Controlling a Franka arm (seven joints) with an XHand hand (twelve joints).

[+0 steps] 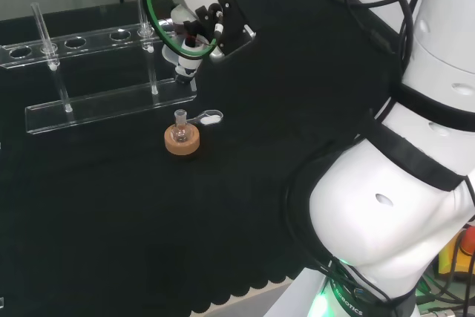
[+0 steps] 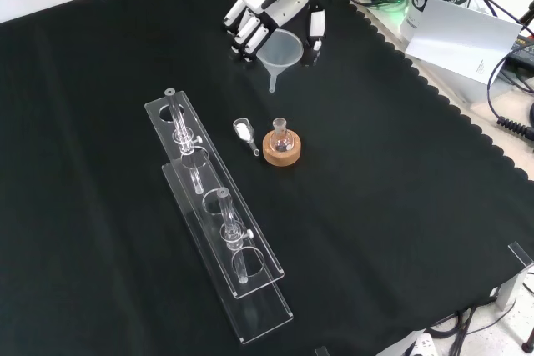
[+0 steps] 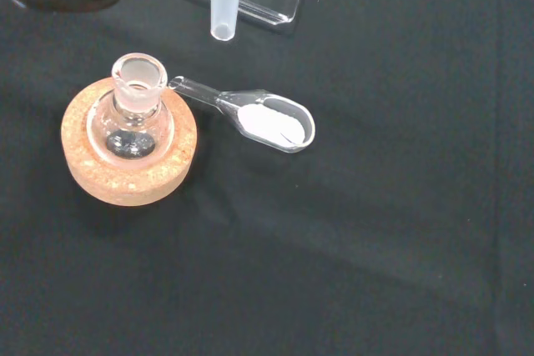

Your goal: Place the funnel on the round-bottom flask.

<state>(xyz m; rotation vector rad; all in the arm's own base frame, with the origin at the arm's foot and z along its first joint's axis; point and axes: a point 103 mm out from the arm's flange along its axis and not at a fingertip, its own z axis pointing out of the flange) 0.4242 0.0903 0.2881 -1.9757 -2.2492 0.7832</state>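
While hand (image 2: pixel 271 2) is pinching funnel (image 2: pixel 279 52) by rim above flask (image 2: pixel 281 141): looking light, slippery; stem needing careful aiming.

Black-and-white hand (image 1: pixel 194 29) holds translucent plastic funnel (image 1: pixel 182 56) above and behind small clear round-bottom flask (image 1: pixel 180 131); flask sits in cork ring (image 1: pixel 182 144).

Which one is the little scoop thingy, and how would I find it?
Start at the long clear rack lying on the black cloth and look to its right in the front view for the round cork ring with a small flask sitting in it. The scoop lies flat between them, its handle reaching toward the ring. Nothing else nearby lies flat holding white powder.
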